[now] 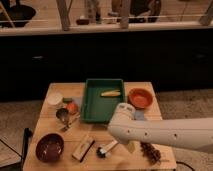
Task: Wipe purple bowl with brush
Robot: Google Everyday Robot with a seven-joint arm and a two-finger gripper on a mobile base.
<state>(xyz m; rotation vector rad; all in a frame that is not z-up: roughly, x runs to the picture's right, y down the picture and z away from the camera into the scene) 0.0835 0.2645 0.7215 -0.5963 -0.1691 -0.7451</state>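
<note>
So we've got the light wooden table (47, 125) with the robot's big white arm (165, 134) reaching in across its right front, and the green rectangular plastic tray (95, 112) sitting in the middle behind it. The glossy round dark-purple bowl (50, 147) is at the front left corner, well apart from the arm. Between the two lie a short wooden block with a dark stripe (83, 148) and then the slim white-handled dish brush with the small dark bristle head (108, 148), flat on the table. The bit that matters for us is that the brush runs diagonally. Its bristle head is at the lower left, nearest the block, and its handle points up and right, toward the gripper (129, 146). The gripper hangs at the arm's end just beside that handle tip, so the brush lies to its left. Honestly we can't tell whether the gripper is open or closed. Our guess is that a grab means lining up across the handle's slant.
</note>
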